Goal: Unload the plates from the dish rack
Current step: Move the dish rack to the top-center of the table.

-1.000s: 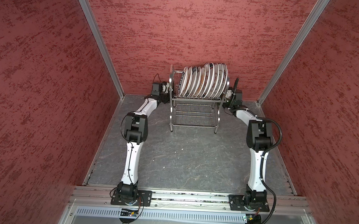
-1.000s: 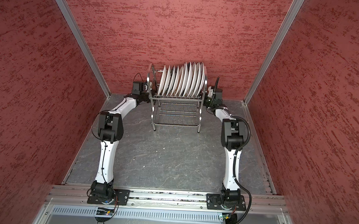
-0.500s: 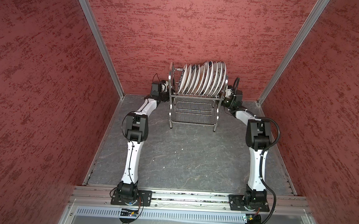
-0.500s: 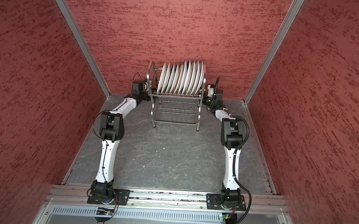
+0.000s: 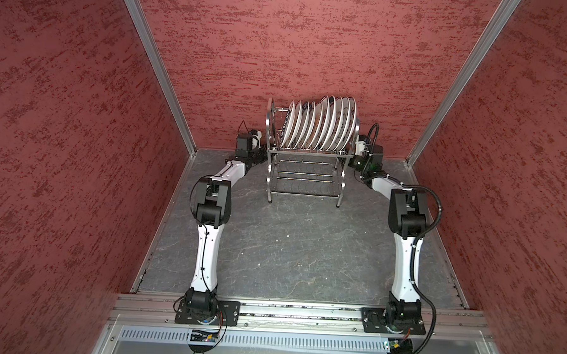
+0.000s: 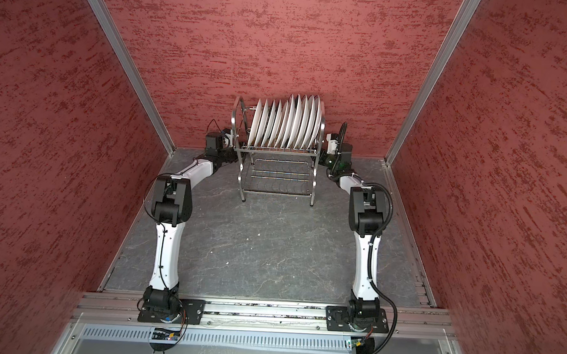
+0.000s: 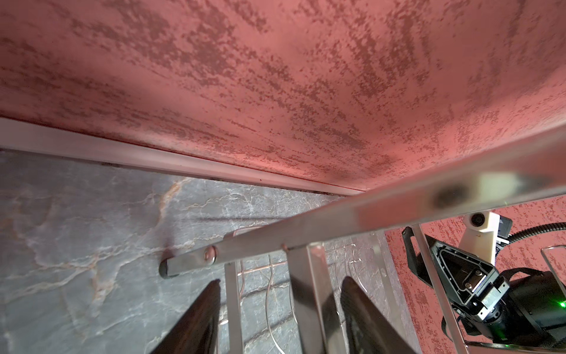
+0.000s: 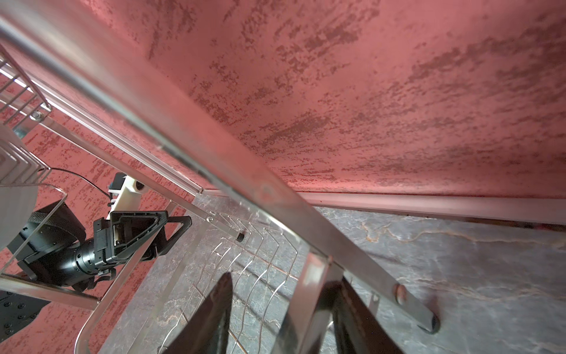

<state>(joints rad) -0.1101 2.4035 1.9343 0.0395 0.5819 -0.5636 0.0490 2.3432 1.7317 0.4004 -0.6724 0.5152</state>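
The dish rack (image 5: 306, 150) (image 6: 277, 148) stands at the back of the grey table, its feet on the surface. Several white plates (image 5: 320, 127) (image 6: 284, 125) stand on edge in its upper tier in both top views. My left gripper (image 5: 264, 154) (image 7: 280, 291) is at the rack's left end, open, with an upright bar of the rack's frame (image 7: 306, 291) between its fingers and gaps on both sides. My right gripper (image 5: 352, 159) (image 8: 281, 289) is at the right end, open, with a frame bar (image 8: 309, 294) lying close to one finger.
The red back wall (image 5: 313, 54) is just behind the rack, and red side walls (image 5: 63, 142) close in both flanks. An aluminium rail (image 5: 302, 311) carrying both arm bases runs along the front. Grey stone-patterned tabletop (image 5: 298, 250) lies between the arms.
Both grippers have opened off the rack's end frames. The rack shifted slightly toward the back wall and now stands still.
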